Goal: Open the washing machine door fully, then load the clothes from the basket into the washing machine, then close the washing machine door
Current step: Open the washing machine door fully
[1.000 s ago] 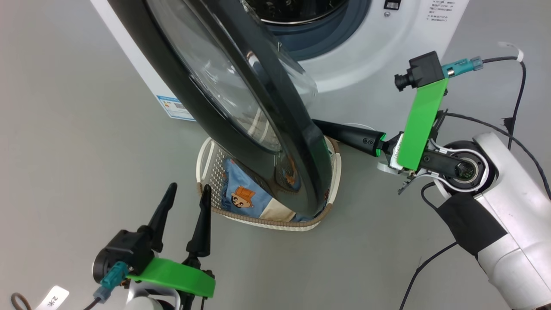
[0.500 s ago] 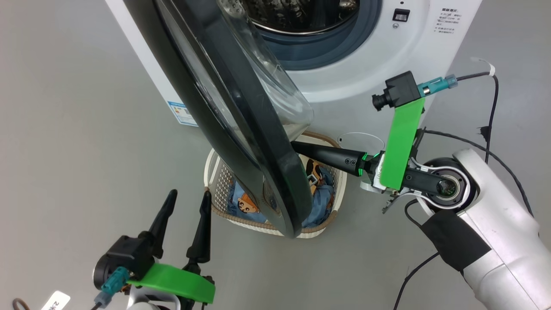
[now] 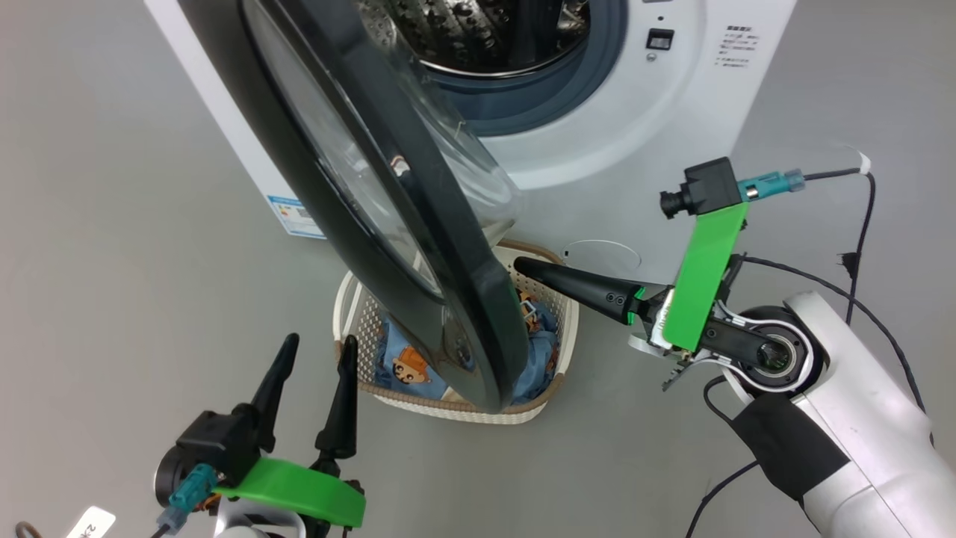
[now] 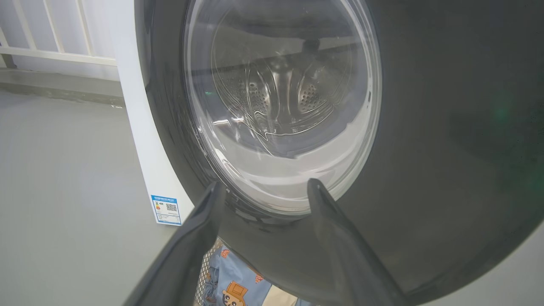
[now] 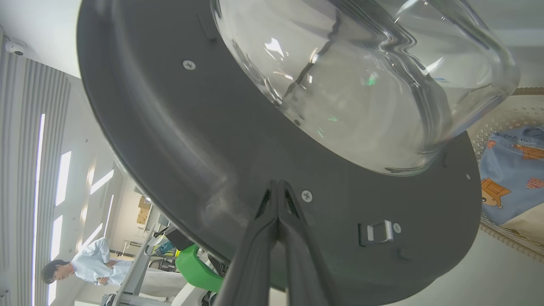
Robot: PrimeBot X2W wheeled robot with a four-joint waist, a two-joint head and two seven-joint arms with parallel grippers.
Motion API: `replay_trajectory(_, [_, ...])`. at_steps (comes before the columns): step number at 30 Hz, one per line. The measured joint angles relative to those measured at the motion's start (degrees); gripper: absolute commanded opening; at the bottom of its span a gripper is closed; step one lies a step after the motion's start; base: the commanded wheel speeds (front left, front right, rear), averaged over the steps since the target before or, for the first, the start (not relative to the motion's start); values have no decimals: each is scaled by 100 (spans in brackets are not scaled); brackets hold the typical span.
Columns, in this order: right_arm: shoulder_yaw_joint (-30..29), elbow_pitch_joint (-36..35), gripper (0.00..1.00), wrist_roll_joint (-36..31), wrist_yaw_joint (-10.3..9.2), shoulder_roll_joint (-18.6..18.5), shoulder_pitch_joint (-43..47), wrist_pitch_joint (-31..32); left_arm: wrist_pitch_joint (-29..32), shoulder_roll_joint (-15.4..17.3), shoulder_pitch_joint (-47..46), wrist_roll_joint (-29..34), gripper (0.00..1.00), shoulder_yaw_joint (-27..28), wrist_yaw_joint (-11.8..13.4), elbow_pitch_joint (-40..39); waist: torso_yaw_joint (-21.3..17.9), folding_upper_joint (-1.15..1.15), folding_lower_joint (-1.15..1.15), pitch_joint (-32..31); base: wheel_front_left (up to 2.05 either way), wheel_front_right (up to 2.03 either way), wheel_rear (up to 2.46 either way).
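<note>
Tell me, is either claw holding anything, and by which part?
Nothing is held. The right claw is shut and empty, its tips just clear of the inner face of the washing machine door. The left claw is open and empty.

Overall light: bright, even indoor light; the grey floor (image 3: 112,224) is evenly lit and the head view is sharp.
Source: ceiling strip lights, blown out white in the right wrist view.
Shadows: soft and faint on the floor beside the basket (image 3: 448,407).
Glare: white streaks on the washing machine door (image 3: 373,209) glass; its glossy ring mirrors the clothes (image 3: 403,366).
Blur: left fingers (image 4: 191,246) and right fingers (image 5: 253,255) look soft, close to the lens.
Distortion: wrist views bend lines at the edges.
</note>
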Motion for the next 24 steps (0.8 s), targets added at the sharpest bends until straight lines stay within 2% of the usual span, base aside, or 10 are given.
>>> replay_trajectory(1, [-19,0,53,-1,0,-11,26,-44,0,0,2,2,100,11,-30,8,-27,0,0,-16,0,0,0])
replay_trajectory(2, [-37,-3,70,-7,0,-25,54,-80,0,0,7,11,100,21,-31,13,-55,0,0,-33,0,0,0])
replay_trajectory(4, [-55,-3,93,-16,0,-73,126,-187,0,0,55,19,100,55,-31,15,-111,0,0,-71,0,0,0])
replay_trajectory(5, [-63,-2,100,-41,0,-97,153,-245,0,0,91,29,100,73,-32,22,-140,0,0,-90,0,0,0])
replay_trajectory(12, [-69,36,100,-287,0,-260,408,-740,0,4,194,-4,100,234,-87,37,-354,0,0,-209,0,0,0])
replay_trajectory(24, [-93,71,100,-281,0,-534,1022,-1485,0,16,369,15,100,580,-132,43,-779,0,0,-356,0,0,0])
